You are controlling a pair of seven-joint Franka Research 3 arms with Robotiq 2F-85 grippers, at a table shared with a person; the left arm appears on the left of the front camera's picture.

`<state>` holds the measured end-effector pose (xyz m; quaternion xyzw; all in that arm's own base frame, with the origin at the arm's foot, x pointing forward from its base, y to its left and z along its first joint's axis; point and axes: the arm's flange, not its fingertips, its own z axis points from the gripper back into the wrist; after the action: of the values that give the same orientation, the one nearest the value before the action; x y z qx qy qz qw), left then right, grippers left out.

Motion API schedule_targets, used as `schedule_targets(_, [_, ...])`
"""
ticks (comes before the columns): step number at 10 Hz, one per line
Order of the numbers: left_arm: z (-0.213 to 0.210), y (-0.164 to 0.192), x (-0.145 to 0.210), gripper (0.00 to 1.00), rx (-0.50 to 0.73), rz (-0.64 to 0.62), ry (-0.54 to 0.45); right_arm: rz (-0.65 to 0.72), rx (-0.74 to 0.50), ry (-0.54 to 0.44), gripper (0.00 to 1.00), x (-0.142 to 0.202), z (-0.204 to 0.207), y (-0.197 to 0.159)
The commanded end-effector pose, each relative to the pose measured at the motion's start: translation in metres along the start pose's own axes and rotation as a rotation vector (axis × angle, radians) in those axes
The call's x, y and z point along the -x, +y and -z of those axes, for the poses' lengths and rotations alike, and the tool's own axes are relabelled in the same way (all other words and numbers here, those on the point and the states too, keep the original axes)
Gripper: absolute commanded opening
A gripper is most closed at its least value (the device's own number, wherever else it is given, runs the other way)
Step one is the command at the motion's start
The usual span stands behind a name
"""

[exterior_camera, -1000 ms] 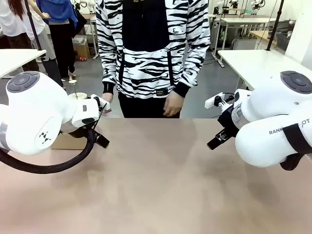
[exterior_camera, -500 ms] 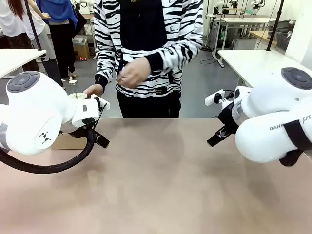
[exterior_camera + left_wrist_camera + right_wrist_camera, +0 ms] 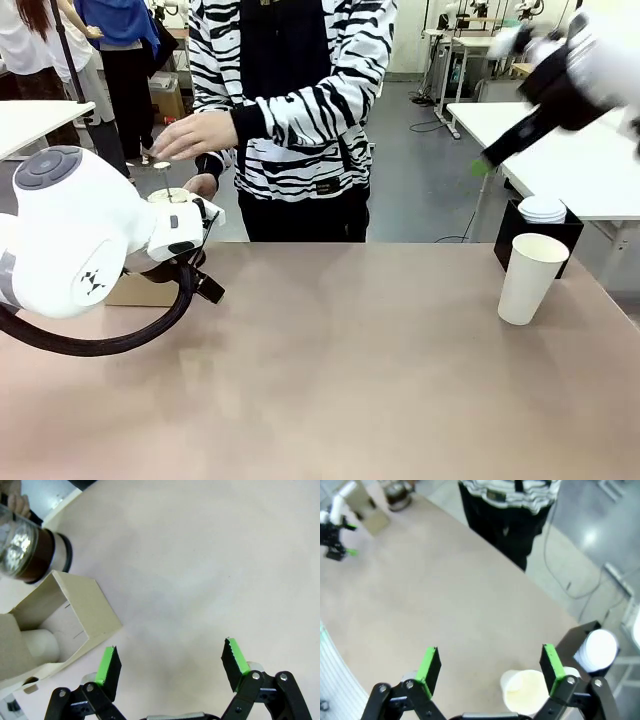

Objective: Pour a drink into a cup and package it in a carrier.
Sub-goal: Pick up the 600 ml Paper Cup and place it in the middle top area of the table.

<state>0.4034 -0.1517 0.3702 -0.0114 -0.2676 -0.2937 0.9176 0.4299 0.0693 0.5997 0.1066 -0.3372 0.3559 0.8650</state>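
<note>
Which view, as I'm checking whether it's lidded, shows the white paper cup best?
The front view: the cup stands whole, upright, lidless. The right wrist view looks down into the cup, its base hidden.

White left arm (image 3: 75,235), blk cable (image 3: 100,347); end effector (image 3: 170,647) blk/green.

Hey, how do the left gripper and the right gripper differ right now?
The left gripper hangs low over the table beside the carrier; the right gripper sits high above it. The right gripper looks down on the open cup; the left gripper faces the table. Both are open and empty.
</note>
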Motion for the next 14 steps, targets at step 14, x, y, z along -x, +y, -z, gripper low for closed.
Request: schedule_targets(14, [0.0, 0.0, 0.0, 1.0, 0.001, 0.001, 0.0, -0.138, -0.347, -0.585, 1.0, 0.277, 0.029, -0.166])
